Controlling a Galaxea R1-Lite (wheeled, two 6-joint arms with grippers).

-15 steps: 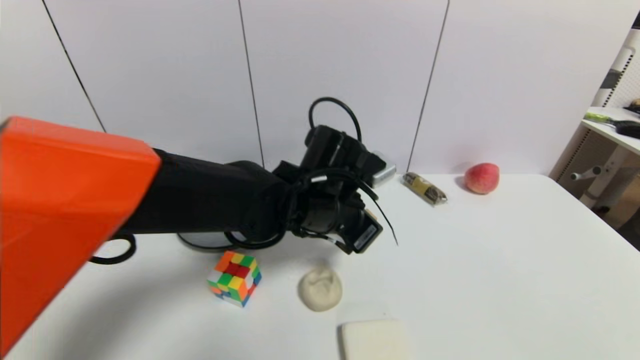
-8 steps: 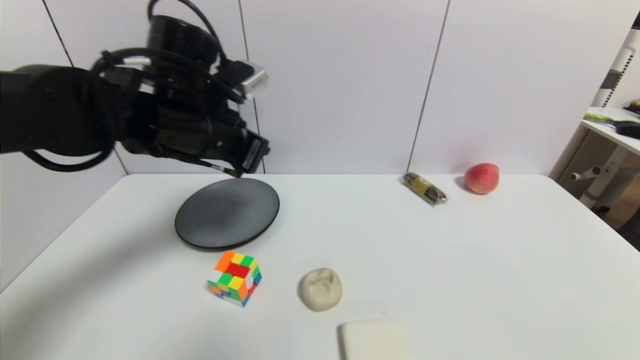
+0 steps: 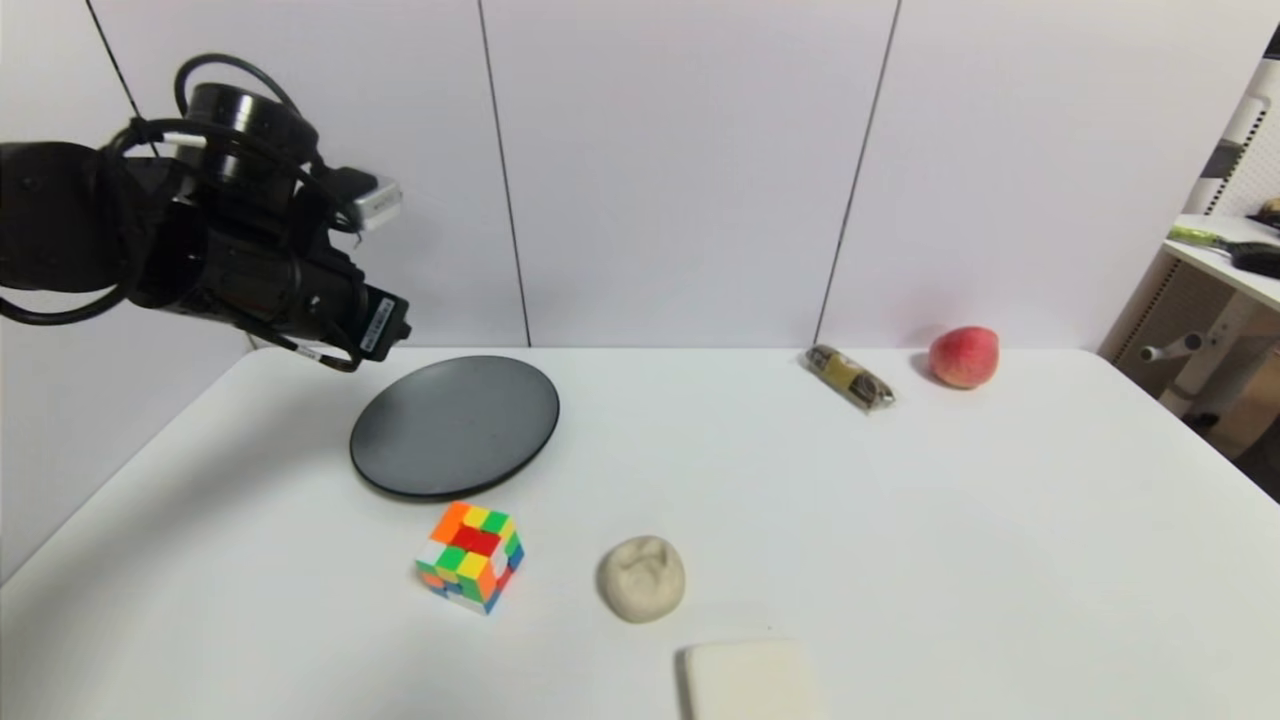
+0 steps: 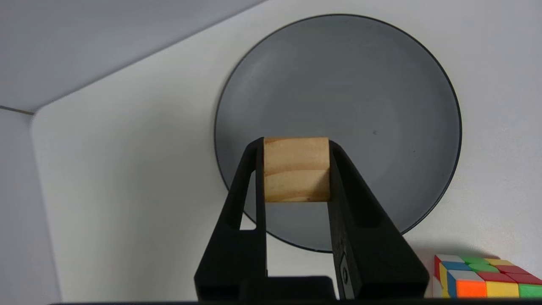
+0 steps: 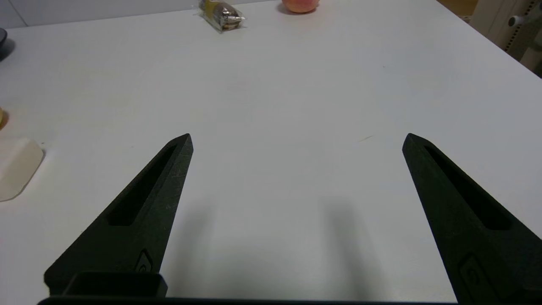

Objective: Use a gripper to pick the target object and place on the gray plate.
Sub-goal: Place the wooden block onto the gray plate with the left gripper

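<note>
Wooden cube (image 4: 296,168) sits pinched in the left claw (image 4: 296,169), gray plate (image 4: 394,106) below, ready for lowering; right claw (image 5: 296,140) spread, idle.

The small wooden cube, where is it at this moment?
The wooden cube is clamped in the left gripper, held in the air on the robot's left, over the gray plate, as the left wrist view shows.

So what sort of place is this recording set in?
Probably a lab or test room: a white table against plain white wall panels, scattered test props like the puzzle cube and peach, and a workbench alongside.
</note>
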